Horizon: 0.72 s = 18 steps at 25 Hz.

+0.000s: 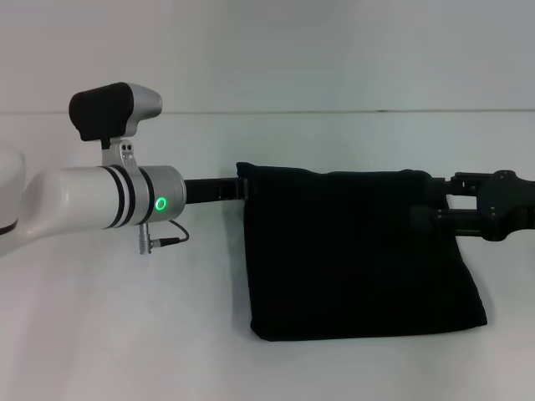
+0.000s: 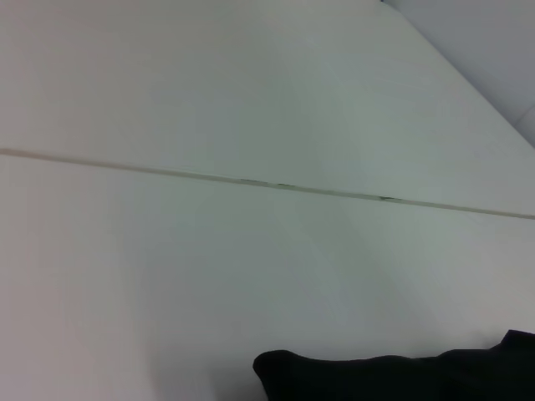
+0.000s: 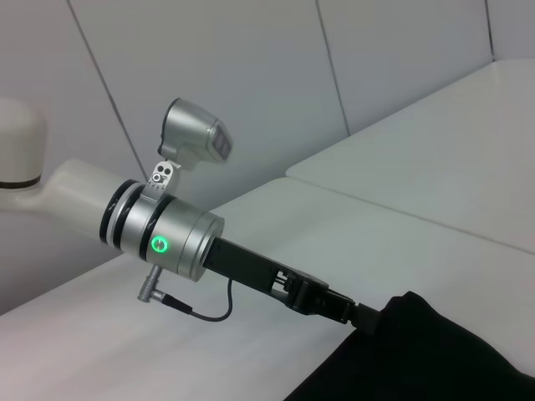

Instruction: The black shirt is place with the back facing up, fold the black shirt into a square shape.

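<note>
1. The left gripper (image 1: 244, 189) comes in from the left and is clamped on the upper left corner of the black shirt (image 1: 359, 251).
2. The right gripper (image 1: 428, 200) comes in from the right and is open at the upper right corner of the same top edge.
3. Held by the left gripper only, the shirt hangs as a folded dark panel, top edge stretched level across the head view, its lower edge resting on the white table (image 1: 125, 334).
4. Its long axis runs left to right; the lower right corner flares outward.
5. A grey camera housing (image 1: 117, 109) and a thin cable (image 1: 171, 241) sit on the left arm's wrist.
6. A seam (image 2: 251, 180) crosses the table beyond the shirt.
</note>
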Each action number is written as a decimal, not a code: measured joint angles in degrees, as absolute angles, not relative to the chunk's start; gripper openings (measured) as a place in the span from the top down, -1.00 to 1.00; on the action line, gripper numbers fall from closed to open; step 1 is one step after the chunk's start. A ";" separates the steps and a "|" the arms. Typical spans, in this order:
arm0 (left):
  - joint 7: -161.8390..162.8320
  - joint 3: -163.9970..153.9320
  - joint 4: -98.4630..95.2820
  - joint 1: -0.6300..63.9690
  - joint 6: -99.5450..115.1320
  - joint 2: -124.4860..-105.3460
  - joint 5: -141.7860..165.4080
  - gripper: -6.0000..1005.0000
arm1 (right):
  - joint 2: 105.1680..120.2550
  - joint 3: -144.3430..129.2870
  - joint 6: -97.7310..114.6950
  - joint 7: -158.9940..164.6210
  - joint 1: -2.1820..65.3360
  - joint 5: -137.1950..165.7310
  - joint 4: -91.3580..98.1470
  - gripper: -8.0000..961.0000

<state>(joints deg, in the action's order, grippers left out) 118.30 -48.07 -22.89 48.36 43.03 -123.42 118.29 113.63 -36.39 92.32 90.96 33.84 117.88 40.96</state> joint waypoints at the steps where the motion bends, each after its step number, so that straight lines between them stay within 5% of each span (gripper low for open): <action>1: 118.30 -48.07 -22.92 48.43 43.14 -123.41 118.29 0.97 | 113.65 -36.39 92.22 90.91 33.83 117.87 40.96 -0.55; 18: 118.30 -48.80 -24.32 51.59 43.87 -122.11 118.74 0.96 | 114.58 -36.38 90.09 90.60 33.85 117.82 40.52 -0.54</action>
<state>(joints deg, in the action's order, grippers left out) 118.30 -48.80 -24.32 51.59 43.87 -122.11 118.74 114.58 -36.38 90.09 90.60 33.85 117.82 40.52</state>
